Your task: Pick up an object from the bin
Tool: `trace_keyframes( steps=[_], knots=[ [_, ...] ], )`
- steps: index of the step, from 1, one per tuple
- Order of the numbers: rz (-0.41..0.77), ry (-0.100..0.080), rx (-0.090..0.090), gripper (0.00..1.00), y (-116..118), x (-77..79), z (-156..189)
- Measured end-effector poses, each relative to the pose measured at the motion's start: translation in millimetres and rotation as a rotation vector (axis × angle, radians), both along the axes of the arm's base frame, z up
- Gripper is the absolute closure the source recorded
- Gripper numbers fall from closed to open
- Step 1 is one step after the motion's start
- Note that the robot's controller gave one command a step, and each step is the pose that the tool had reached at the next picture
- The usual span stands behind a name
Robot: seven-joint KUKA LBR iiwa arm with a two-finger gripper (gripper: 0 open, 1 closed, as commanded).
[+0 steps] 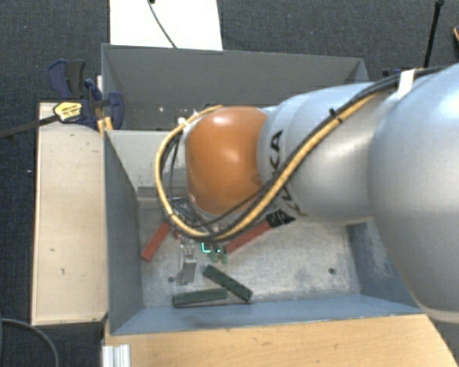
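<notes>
My gripper [187, 267] reaches down under the arm's wrist to the bin floor at the front left. A red-orange bar [154, 243] lies slanted just to its left. Another red piece [249, 237] shows on its right, partly hidden under the arm; whether the two are one thing is unclear. A dark green flat block [229, 282] lies tilted just right of the gripper. A second dark green bar [199, 299] rests along the front wall below it. Something small and green [216, 255] sits right beside the gripper.
The arm and its orange cover hide the middle and back of the bin. Speckled grey floor shows to the right of the green blocks. The left and front walls stand close to the gripper.
</notes>
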State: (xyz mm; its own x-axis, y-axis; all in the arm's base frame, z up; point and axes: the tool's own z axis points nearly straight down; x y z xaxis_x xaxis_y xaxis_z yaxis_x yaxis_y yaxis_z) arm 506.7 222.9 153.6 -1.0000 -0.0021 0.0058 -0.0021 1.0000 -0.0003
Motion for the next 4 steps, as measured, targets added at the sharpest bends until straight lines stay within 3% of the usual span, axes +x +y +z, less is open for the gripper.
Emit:
trace_keyframes(
  steps=[1, 2, 3, 4],
  knots=[
    [-0.122, -0.001, -0.002, 0.00, -53.9, -3.4, -86.7],
    [0.323, -0.013, 0.000, 0.00, -116.1, 4.0, -2.0],
    [0.485, -0.008, 0.001, 0.00, -156.3, 54.4, -83.6],
    [0.481, -0.010, 0.003, 1.00, -153.6, 54.7, -80.8]
  ],
)
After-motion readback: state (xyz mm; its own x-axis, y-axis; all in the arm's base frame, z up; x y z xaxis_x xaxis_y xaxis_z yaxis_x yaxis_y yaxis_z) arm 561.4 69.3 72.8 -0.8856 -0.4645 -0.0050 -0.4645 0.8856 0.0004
